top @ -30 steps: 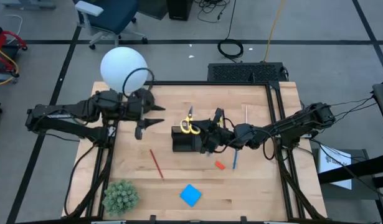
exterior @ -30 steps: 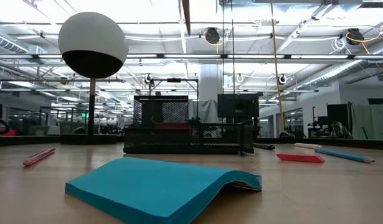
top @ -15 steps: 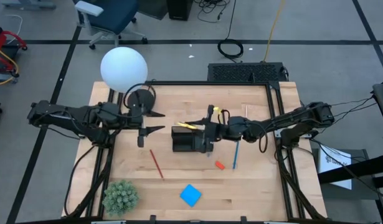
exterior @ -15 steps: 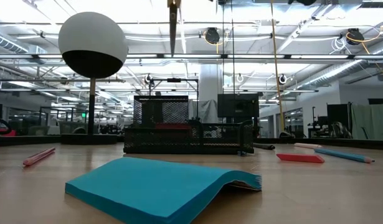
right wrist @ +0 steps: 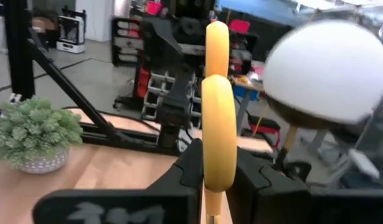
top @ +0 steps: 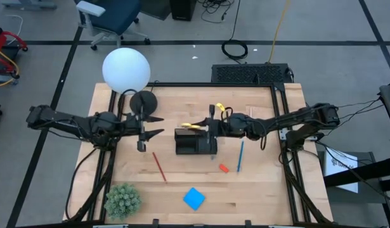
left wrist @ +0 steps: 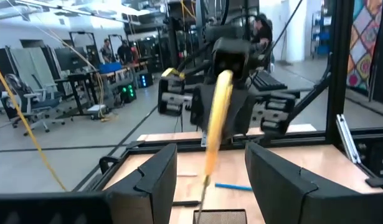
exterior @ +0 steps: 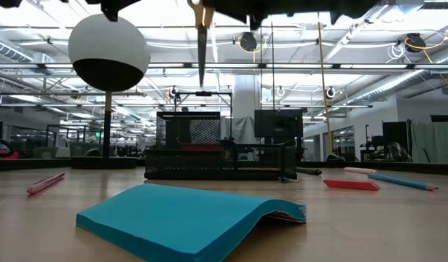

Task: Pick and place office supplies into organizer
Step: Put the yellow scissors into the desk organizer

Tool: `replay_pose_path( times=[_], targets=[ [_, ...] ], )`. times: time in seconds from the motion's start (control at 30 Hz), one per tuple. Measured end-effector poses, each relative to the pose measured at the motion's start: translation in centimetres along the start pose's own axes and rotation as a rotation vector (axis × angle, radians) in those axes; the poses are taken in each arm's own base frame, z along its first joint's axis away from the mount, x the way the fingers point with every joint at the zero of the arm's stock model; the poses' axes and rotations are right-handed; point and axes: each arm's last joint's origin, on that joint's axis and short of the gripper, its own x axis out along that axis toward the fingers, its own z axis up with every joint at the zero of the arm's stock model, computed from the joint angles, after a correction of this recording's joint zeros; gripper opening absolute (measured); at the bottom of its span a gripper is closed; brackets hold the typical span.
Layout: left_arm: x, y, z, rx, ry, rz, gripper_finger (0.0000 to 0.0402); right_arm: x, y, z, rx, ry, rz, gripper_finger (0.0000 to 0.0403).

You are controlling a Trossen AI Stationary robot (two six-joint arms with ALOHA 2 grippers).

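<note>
My right gripper (top: 210, 125) is shut on the yellow-handled scissors (top: 193, 125), held in the air just over the far side of the black organizer (top: 195, 143). In the low view the scissors' blade (exterior: 202, 44) points down above the organizer (exterior: 220, 156). My left gripper (top: 158, 125) is open and hovers left of the organizer, facing the scissors (left wrist: 215, 118). On the table lie a red pencil (top: 158, 166), a blue pencil (top: 240, 156), an orange-red eraser (top: 224, 168) and the blue note pad (top: 194, 198). My right gripper pinches the scissors by their yellow handle loops (right wrist: 218, 134), one finger (right wrist: 185, 167) on each side. It comes level from the table's right side. The scissors are lifted clear and hang nearly upright, blades (left wrist: 203, 180) pointing down over the organizer.
The white globe lamp (top: 125, 69) and its round black base (top: 143, 101) stand at the far left, close behind my left gripper. A green spiky plant (top: 123, 199) sits at the near left corner. The blue note pad lies between the organizer and the near edge.
My right gripper has sunk a little with the scissors and turned them, so the handles now show edge-on from above and the blade tip has come lower over the organizer. My left arm has shifted and sunk, its gripper still left of the organizer.
</note>
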Motion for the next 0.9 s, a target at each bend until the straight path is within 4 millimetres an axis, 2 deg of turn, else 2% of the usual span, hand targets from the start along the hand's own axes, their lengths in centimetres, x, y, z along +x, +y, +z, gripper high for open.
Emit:
replay_pose_path(
  times=[0.13,0.47,0.77,0.9],
  targets=[
    [-0.6,0.1,-0.7,-0.019,-0.054,0.007,0.0186,-0.6,-0.6,-1.3,0.054,-0.03,0.016,0.0026],
    [-0.8,0.1,-0.5,-0.019,-0.09,0.012,0.0186,-2.0,-0.8,-3.9,0.086,-0.041,0.044,0.0028],
    [-0.8,0.1,-0.5,-0.016,-0.089,0.012,0.0186,-2.8,-1.3,-5.0,0.105,-0.059,0.021,0.0029],
    [-0.8,0.1,-0.5,-0.014,-0.089,0.012,0.0186,-2.4,-1.2,-5.4,0.105,-0.087,0.026,0.0027]
  ],
)
